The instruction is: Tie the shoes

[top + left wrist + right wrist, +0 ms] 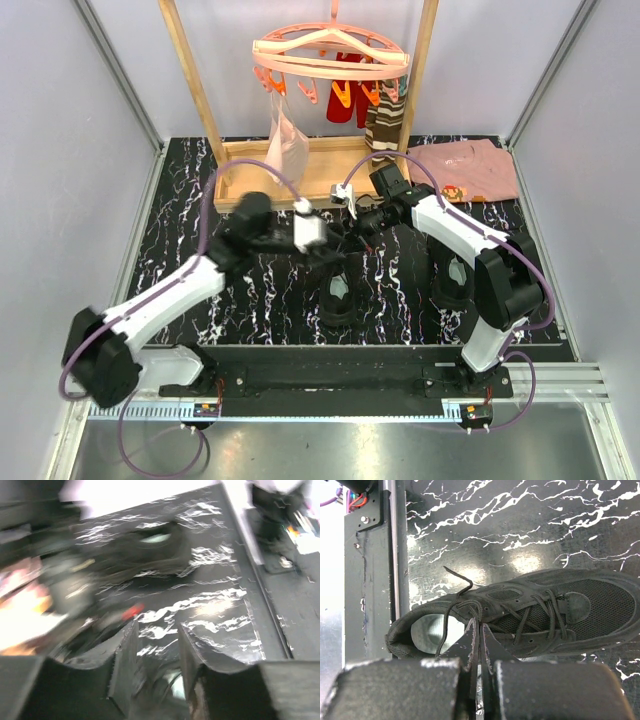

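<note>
Two black lace-up shoes stand on the marbled mat, one in the middle point(340, 295) and one to the right point(452, 283). Both grippers hover close together over the middle shoe's laces. My right gripper point(480, 622) is shut, its tips at the top eyelets of this shoe point(530, 615), and a thin black lace point(466, 603) loops into them. A loose lace end hangs across the pale insole point(427, 632). The left wrist view is blurred. It shows my left gripper point(157, 635) with its jaws apart and nothing between them, above the insole. The other shoe point(150, 550) lies beyond.
A wooden rack point(300, 172) stands at the back, carrying a pink clip hanger point(330, 55), a striped sock point(385, 118) and a clear bag point(287, 140). A pink folded shirt point(462, 170) lies back right. The arms' mounting rail point(340, 375) runs along the near edge.
</note>
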`<state>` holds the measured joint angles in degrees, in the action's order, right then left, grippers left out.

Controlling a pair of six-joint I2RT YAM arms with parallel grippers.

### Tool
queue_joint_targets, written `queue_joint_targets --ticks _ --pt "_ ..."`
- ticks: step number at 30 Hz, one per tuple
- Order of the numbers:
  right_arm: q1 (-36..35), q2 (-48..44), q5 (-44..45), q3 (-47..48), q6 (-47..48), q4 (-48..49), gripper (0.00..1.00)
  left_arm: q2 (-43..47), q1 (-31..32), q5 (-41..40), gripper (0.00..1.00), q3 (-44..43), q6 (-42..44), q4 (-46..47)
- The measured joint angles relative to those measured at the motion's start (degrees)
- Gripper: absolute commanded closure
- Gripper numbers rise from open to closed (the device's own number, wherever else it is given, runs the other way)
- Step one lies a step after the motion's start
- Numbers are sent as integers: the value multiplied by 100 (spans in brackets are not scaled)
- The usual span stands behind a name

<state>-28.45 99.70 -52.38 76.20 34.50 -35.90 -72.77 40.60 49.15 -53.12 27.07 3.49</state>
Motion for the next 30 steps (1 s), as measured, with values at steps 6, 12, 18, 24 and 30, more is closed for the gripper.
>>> queue_joint_targets --ticks 6,12,18,24,30 --pt "0 -35 -133 0 -4 0 100 728 -1073 -442 62 603 -1327 144" --pt "2 -76 -229 2 -7 0 100 184 -1220 -498 59 774 -2087 116" --pt "0 -127 -284 7 -9 0 100 -201 -1220 -455 60 774 -2503 358" --pt "-4 -181 -321 9 -9 2 100 -507 -1220 -339 60 774 -2614 437" --pt "-4 -195 -323 9 -7 0 100 -597 -1220 -149 60 774 -2704 457"
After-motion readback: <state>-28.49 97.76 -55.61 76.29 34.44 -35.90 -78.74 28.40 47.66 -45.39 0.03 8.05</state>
